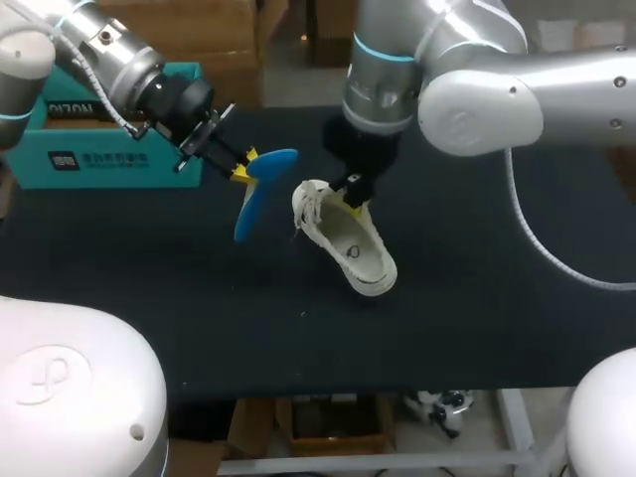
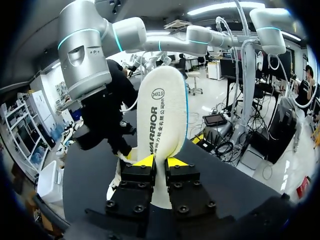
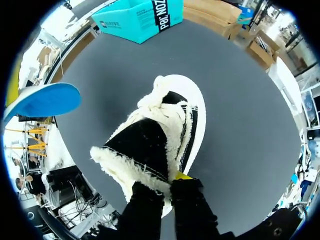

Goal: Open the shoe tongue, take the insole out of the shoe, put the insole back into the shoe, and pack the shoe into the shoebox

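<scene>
Shoebox (image 1: 109, 164): teal, far left of the table (image 1: 477, 328).
Shoe (image 1: 350, 246): mid-table, tilted; your right gripper (image 1: 355, 192) pinches its tongue.
Insole (image 1: 260, 191): airborne beside the shoe; your left gripper (image 1: 242, 167) clamps it near the middle.
Risk: a free end may sag and snag the laces.
</scene>
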Controlling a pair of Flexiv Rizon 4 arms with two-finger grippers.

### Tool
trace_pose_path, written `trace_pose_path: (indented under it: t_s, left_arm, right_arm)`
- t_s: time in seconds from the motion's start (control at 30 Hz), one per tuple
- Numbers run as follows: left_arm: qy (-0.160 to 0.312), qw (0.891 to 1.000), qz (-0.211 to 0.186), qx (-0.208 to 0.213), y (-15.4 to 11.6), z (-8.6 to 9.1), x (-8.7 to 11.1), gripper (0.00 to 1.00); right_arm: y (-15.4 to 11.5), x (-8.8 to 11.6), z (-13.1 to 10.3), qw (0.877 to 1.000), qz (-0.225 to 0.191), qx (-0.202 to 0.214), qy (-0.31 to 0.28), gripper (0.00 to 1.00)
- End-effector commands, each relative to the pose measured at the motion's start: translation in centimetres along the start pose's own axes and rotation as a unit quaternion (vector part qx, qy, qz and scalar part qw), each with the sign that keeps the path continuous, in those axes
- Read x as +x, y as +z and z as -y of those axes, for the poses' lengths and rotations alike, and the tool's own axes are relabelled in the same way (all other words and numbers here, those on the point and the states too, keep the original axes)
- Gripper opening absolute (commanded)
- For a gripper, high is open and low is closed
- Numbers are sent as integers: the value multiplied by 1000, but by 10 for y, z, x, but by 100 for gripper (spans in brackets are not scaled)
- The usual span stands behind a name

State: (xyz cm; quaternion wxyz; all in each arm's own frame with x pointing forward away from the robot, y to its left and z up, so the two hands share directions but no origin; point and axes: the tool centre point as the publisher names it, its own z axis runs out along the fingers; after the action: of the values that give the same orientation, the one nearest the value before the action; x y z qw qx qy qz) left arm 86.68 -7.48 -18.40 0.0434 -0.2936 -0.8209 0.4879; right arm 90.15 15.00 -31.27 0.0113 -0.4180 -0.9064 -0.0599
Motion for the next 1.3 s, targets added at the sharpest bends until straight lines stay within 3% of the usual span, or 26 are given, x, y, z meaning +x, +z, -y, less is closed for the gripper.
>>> trace_pose_path:
  t_s: [0.03, 0.2, 0.43, 0.93, 0.97, 1.0, 1.03, 1.3]
  left_arm:
    - [6, 999, -38, 14, 1, -5, -12, 0]
    - [15, 998, -48, 23, 4, -6, -14, 0]
    - [26, 997, -63, 36, 7, -9, -20, 0]
    - [36, 995, -86, 44, 17, -13, -31, 0]
    - [36, 995, -87, 44, 18, -13, -31, 0]
    - [36, 995, -88, 44, 18, -14, -31, 0]
    - [36, 995, -88, 44, 18, -13, -30, 0]
    - [37, 995, -84, 42, 16, -3, -16, 0]
  right_arm:
    - [4, 8, 9, 997, -2, -61, 40, 0]
    - [11, 18, 14, 991, -8, -101, 92, 0]
    - [12, 32, 12, 982, 2, -119, 148, 0]
    - [29, 34, 19, 974, -13, -134, 183, 0]
    - [30, 34, 20, 974, -14, -135, 183, 32]
    - [30, 34, 20, 974, -15, -136, 183, 85]
    - [30, 33, 21, 973, -15, -136, 183, 100]
    - [17, 35, 37, 973, -11, -141, 183, 100]
